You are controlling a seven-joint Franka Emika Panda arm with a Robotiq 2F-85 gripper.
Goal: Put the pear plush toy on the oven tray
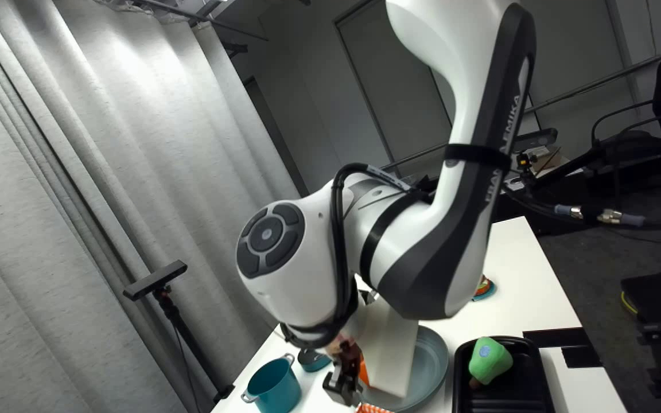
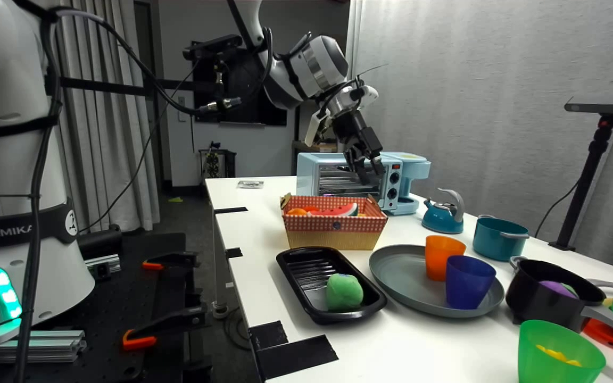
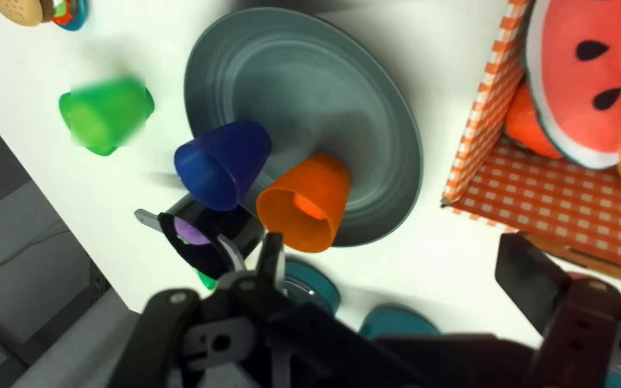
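**Pear plush toy point(image 2: 344, 292) lies in the oven tray point(image 2: 306, 271)**

In an exterior view we see it at the tray's near end. Right of the tray on the desk point(image 2: 407, 346), the plate point(image 2: 397, 274) carries two cups point(image 2: 470, 282). Behind the tray stands the basket point(image 2: 333, 239), and behind that the toaster oven point(image 2: 333, 181). The kettle point(image 2: 442, 217) stands right of the toaster oven, the pot point(image 2: 498, 244) right of the kettle. Right of the plate we find the saucepan point(image 2: 538, 307), another cup point(image 2: 556, 367) before it.
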